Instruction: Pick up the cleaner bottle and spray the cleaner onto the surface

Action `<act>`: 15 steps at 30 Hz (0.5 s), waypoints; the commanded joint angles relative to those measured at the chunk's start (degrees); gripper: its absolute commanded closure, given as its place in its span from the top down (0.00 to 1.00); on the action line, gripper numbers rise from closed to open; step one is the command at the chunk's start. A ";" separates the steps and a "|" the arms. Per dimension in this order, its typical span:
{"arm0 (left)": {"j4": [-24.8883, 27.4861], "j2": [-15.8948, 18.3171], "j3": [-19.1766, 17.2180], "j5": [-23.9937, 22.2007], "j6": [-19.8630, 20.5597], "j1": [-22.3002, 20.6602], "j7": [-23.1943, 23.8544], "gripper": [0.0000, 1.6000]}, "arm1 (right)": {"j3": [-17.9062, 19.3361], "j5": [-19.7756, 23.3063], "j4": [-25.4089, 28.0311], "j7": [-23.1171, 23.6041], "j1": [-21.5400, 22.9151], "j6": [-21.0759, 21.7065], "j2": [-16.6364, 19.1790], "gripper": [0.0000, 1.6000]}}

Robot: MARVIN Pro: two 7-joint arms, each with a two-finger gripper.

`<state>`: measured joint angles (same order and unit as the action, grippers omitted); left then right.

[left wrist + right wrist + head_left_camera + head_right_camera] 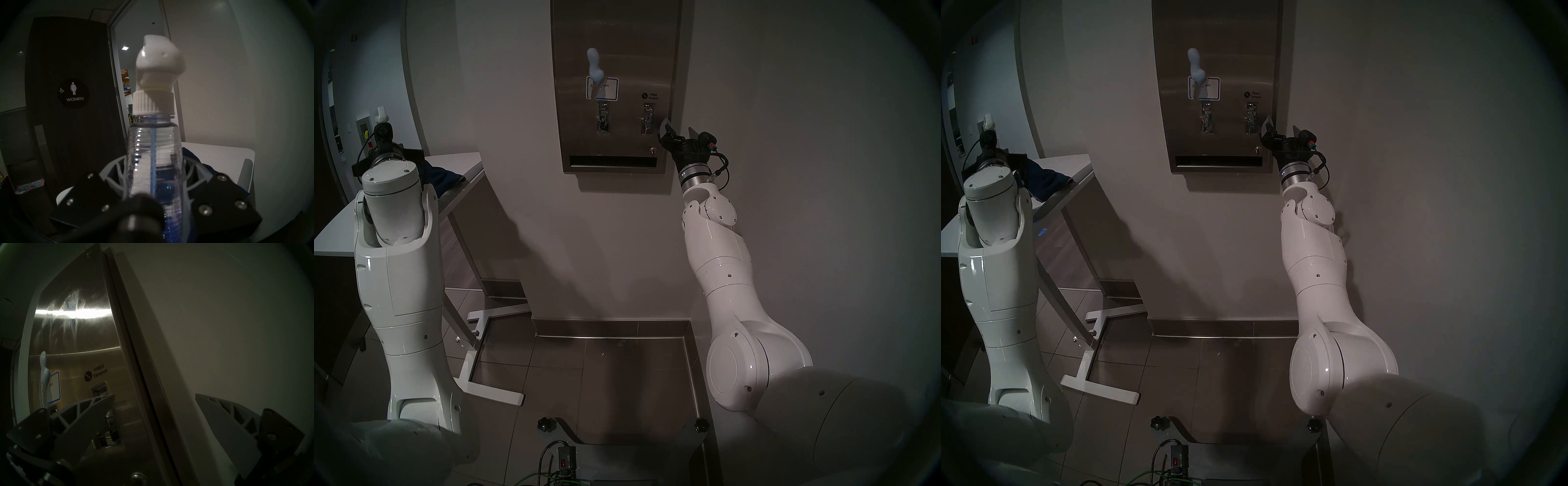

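The cleaner bottle [153, 149] is clear with a white trigger head [158, 67] and stands upright over the white table. Blue liquid shows low inside it. My left gripper [155, 161] is shut on the bottle's body. In the head view only the white head [382, 114] shows above my left wrist. The surface is a steel wall dispenser panel [636, 51]. A pale blue foamy blob of cleaner [595, 66] runs down onto its blue-bordered sticker [609, 89]. My right gripper [677, 126] is open with nothing in it, by the panel's right edge near the right lever [648, 118].
A white table [456, 166] stands at the left with a dark blue cloth [446, 176] on it, and its white legs [490, 356] reach across the tiled floor. A dark door with a WOMEN sign [73, 93] lies behind the bottle. White wall [220, 327] is beside the right gripper.
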<state>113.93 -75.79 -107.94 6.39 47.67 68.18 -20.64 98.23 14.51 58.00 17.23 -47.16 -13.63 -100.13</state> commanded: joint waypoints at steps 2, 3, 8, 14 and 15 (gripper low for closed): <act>1.06 1.22 -2.71 0.20 -4.82 0.30 -0.75 0.00 | -1.37 -1.59 6.62 -2.35 -1.37 3.56 -1.34 1.00; 0.70 1.43 -3.05 0.24 -5.16 0.69 -0.75 0.00 | -1.54 -1.81 7.01 -2.76 -1.59 4.11 -1.49 1.00; -0.57 1.85 -4.53 -0.04 -6.86 1.59 -0.44 0.00 | -2.22 -2.48 7.57 -3.89 -2.01 5.47 -2.11 1.00; -2.65 2.84 -6.12 -0.26 -8.93 2.51 0.29 0.00 | -2.87 -3.04 7.17 -4.81 -1.93 6.02 -2.60 1.00; -3.25 3.14 -6.24 -0.21 -9.19 2.46 0.42 0.00 | -2.95 -3.11 7.10 -4.91 -1.87 6.08 -2.64 1.00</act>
<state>111.96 -74.83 -112.67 6.43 41.61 70.60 -21.32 96.31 11.96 62.78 12.79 -50.62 -7.41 -101.72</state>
